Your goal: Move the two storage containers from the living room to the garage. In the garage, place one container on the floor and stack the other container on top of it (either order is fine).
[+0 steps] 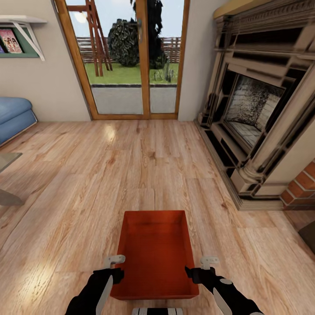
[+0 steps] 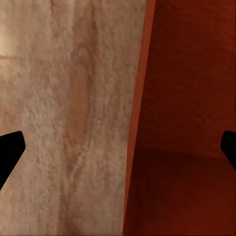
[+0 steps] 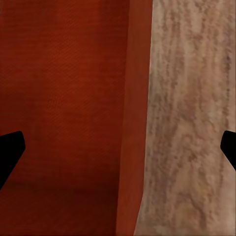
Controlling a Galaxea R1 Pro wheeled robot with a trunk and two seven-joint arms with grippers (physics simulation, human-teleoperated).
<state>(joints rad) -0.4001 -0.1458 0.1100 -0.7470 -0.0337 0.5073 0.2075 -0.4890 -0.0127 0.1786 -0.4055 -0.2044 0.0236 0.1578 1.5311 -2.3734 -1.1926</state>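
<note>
one container straddled by both grippers on the living room floor

while the head view takes in the whole room, it places a single orange-red storage container [image 1: 155, 251] on the light wood plank floor [image 1: 131, 175], directly ahead of the robot and lidless. the left gripper [image 1: 114, 267] sits at the container's left wall and the right gripper [image 1: 202, 267] at its right wall, near the corners closest to the robot. a fireplace [image 1: 258, 109] stands to the right, a glazed door [image 1: 127, 57] at the far wall, and a blue sofa [image 1: 13, 116] at the left edge.

each wrist view adds what the head view cannot resolve: the jaws are spread wide, with the container wall between them. in the left wrist view the rim [image 2: 140, 98] runs between the dark fingertips [image 2: 10, 152], planks on one side, red interior on the other. the right wrist view shows the same arrangement about its wall [image 3: 135, 123]. contact with the wall cannot be confirmed.
</note>
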